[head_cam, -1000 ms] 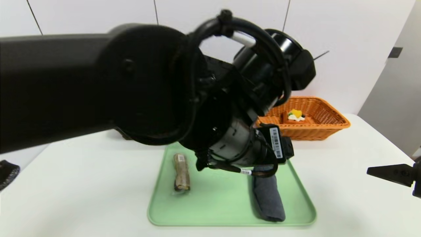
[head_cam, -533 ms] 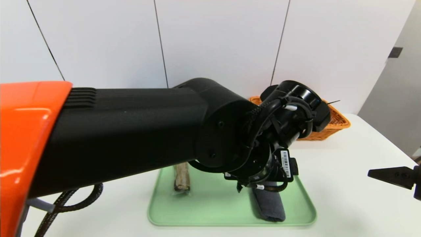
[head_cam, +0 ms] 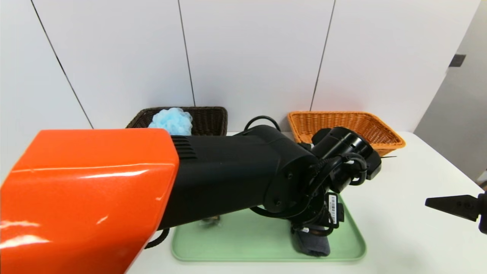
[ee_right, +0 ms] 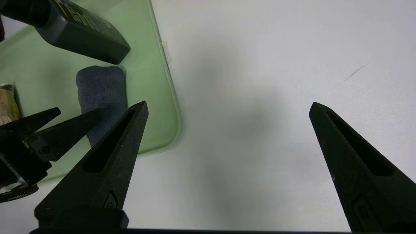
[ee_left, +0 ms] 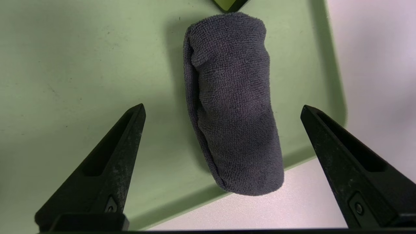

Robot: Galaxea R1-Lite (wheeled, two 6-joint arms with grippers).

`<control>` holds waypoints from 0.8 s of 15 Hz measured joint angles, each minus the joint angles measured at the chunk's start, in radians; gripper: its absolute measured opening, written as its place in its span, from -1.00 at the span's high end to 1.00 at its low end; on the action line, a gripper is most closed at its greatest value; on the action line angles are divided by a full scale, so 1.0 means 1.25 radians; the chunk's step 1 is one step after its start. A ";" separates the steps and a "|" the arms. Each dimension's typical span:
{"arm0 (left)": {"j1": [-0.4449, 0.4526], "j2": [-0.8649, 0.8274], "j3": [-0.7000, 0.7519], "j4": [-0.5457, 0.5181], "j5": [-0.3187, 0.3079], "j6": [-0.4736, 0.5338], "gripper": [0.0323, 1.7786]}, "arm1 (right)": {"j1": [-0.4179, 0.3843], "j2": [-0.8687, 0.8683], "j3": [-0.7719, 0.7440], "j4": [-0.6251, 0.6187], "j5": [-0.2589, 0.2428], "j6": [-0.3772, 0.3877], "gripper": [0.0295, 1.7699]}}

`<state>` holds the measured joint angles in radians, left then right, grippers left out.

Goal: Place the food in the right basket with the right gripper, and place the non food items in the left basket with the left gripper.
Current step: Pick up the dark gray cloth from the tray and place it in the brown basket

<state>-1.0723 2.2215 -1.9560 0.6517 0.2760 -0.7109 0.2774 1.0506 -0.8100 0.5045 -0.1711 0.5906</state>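
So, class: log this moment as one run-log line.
left pincer: open, straddling grey towel on green tray | right pincer: open, idle over table

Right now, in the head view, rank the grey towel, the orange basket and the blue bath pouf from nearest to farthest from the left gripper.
1. Grey towel, on the green tray directly under the open left gripper.
2. Orange basket, behind, on the right.
3. Blue bath pouf, in the brown basket, far left.
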 joint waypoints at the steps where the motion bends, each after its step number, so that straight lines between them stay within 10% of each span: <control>1: -0.001 0.006 0.000 0.000 0.000 0.001 -0.90 | 0.001 0.000 0.000 -0.001 0.000 -0.020 -0.93; 4: -0.004 0.021 0.000 -0.002 0.000 0.006 -0.90 | 0.001 0.000 0.005 -0.032 0.025 -0.151 -0.93; 7: -0.007 0.031 0.000 -0.002 0.001 0.018 -0.90 | 0.000 0.005 0.014 -0.040 0.131 -0.305 -0.93; 12: -0.008 0.042 -0.001 -0.008 0.012 0.035 -0.90 | -0.002 0.023 0.009 -0.049 0.137 -0.428 -0.93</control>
<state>-1.0828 2.2740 -1.9566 0.6417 0.2911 -0.6672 0.2755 1.0800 -0.7994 0.4438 0.0004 0.0557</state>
